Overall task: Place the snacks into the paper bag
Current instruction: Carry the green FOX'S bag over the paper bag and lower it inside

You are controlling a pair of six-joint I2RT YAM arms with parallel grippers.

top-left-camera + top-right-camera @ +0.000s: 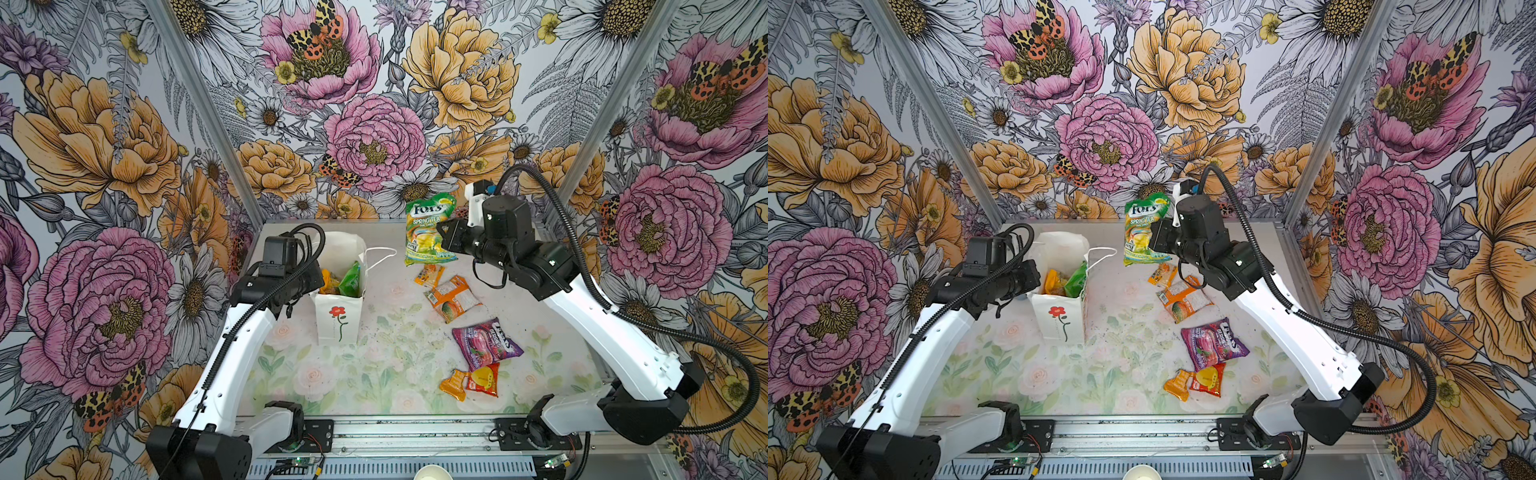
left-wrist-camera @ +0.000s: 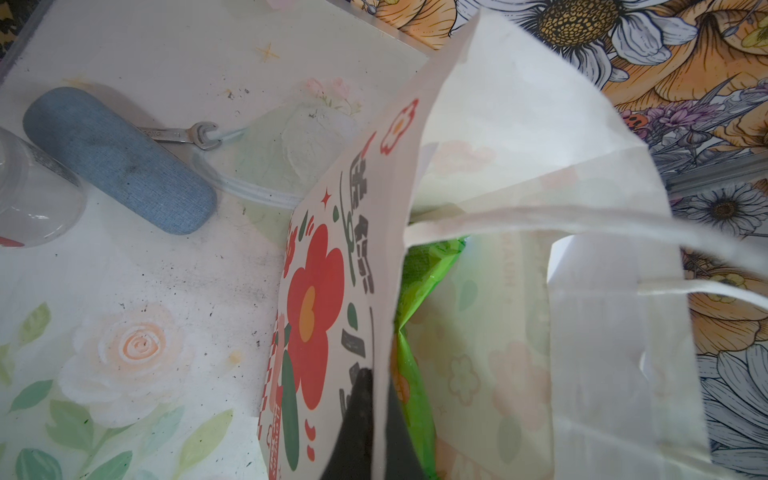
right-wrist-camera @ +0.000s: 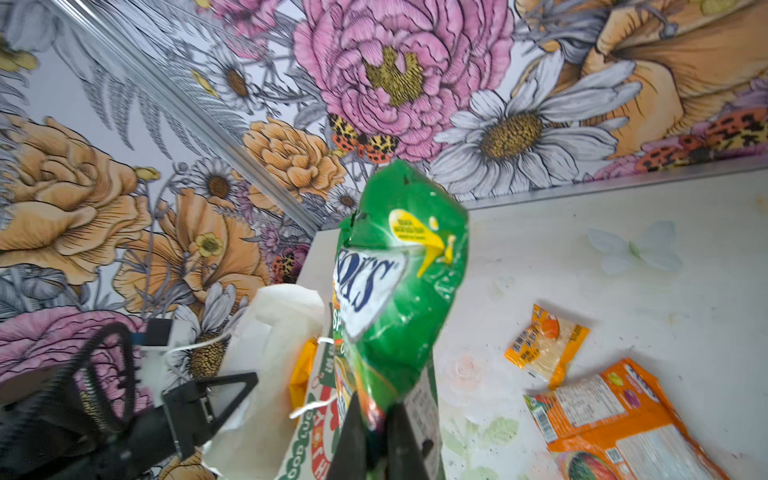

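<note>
Both top views show the paper bag [image 1: 338, 309] [image 1: 1059, 316] standing upright on the left half of the table [image 1: 374, 374]. Its mouth is open, and a green packet [image 1: 350, 280] and a yellow packet [image 1: 330, 280] sit inside, reaching up to the rim. One cord handle [image 1: 380, 253] loops outward from the right rim. The right gripper [image 1: 446, 241] is clamped on one edge of the green-yellow packet [image 1: 430, 226]. This packet hangs upright, clear of the table, near the back wall [image 1: 374, 124], to the right of the bag mouth and apart from it. Bare table separates the bag from the loose snacks. A small orange packet [image 1: 429, 275] lies just beside a large orange packet [image 1: 453, 299], followed by a purple packet [image 1: 486, 343]. A red packet [image 1: 484, 379] and an orange wrapper [image 1: 454, 384] lie nearest the front edge. The front centre of the table is open. The left wrist view shows the left gripper [image 2: 376, 399], with its jaws closed on the bag's printed side wall at the rim, one finger outside and one inside. Only that view shows a blue case [image 2: 118, 160], a wrench [image 2: 183, 134] and what appears to be a clear cup [image 2: 33, 195], cropped at the frame edge, on the table beyond the bag. The right wrist view shows the right gripper's fingers [image 3: 353, 436] pinching the held packet's near end.
</note>
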